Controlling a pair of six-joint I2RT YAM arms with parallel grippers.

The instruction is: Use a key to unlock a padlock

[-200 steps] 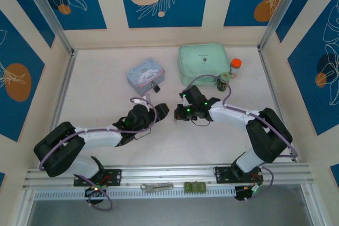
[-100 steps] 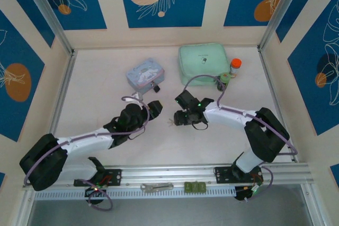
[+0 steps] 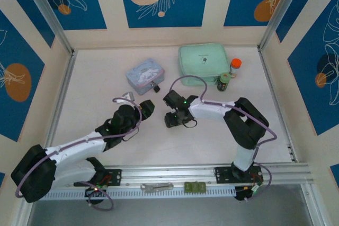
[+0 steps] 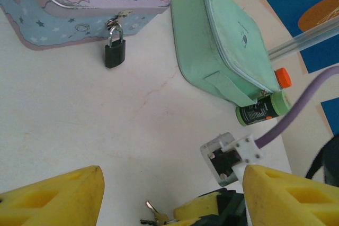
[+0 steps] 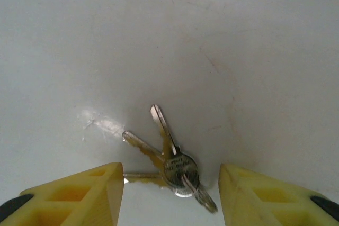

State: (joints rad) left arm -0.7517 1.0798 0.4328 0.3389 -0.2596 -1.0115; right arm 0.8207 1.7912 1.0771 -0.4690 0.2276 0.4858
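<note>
Right gripper (image 5: 168, 189) spread, fingers either side of the key (image 5: 169, 154) lying loose on open table (image 5: 254, 35); left gripper (image 4: 169, 197) spread, padlock (image 4: 115, 52) well ahead.

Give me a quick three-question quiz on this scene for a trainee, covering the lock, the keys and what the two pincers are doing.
1. Short answer: what does the left pincer hold?
2. True or false: the padlock hangs from the latch of the blue tin.
3. Pick one. The bunch of keys lies: A) on the table, between the open fingers of the right pincer; B) in the padlock's keyhole; C) on top of the tin.

Key: 1. Nothing, it is open and empty. 2. True. 3. A.
</note>
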